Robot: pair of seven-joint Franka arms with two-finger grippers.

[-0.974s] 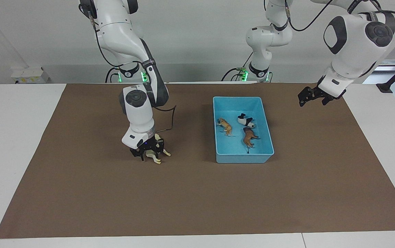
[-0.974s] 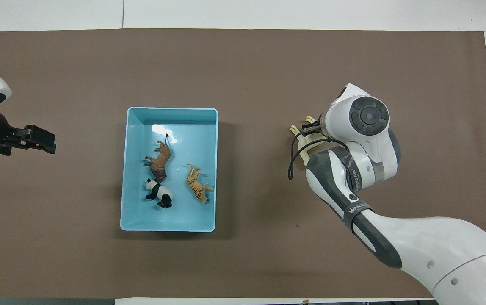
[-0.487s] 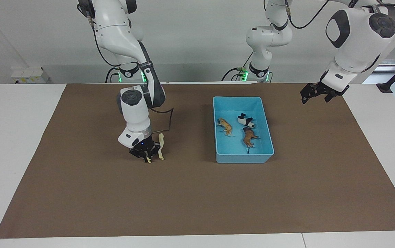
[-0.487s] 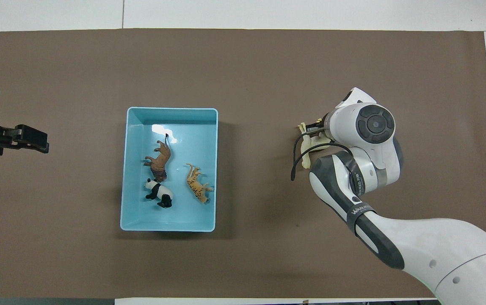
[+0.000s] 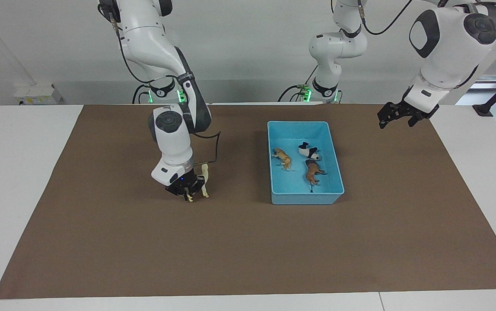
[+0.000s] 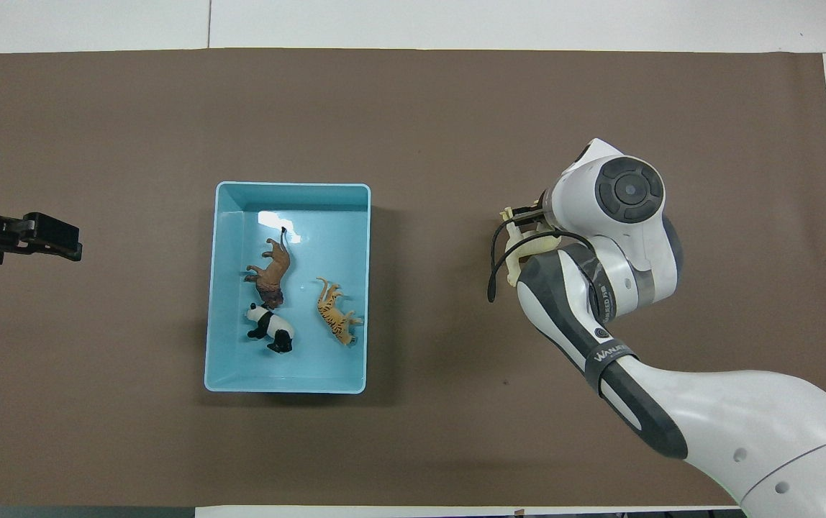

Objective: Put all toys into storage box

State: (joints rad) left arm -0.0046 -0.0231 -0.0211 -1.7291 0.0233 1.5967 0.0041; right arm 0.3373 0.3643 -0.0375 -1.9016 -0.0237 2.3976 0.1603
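My right gripper [image 5: 186, 190] is shut on the cream-white horse [image 5: 205, 176] and holds it tilted just above the brown mat, toward the right arm's end of the table. In the overhead view only part of the horse [image 6: 519, 250] shows beside the wrist. The light-blue storage box [image 5: 304, 199] stands mid-table and holds the orange tiger [image 5: 282, 158], the panda [image 5: 308, 151] and the brown maned animal [image 5: 313, 172]. The overhead view shows the box [image 6: 287, 186], tiger [image 6: 336, 321], panda [image 6: 270, 328] and brown animal [image 6: 271, 269]. My left gripper [image 5: 397, 115] waits in the air over the mat's edge.
A brown mat [image 5: 248, 250] covers most of the white table. The left gripper shows at the edge of the overhead view [image 6: 46, 237]. A small white box [image 5: 36, 94] sits at the table's edge near the right arm's base.
The right gripper closed on the horse and stayed almost in place. The left gripper barely moved.
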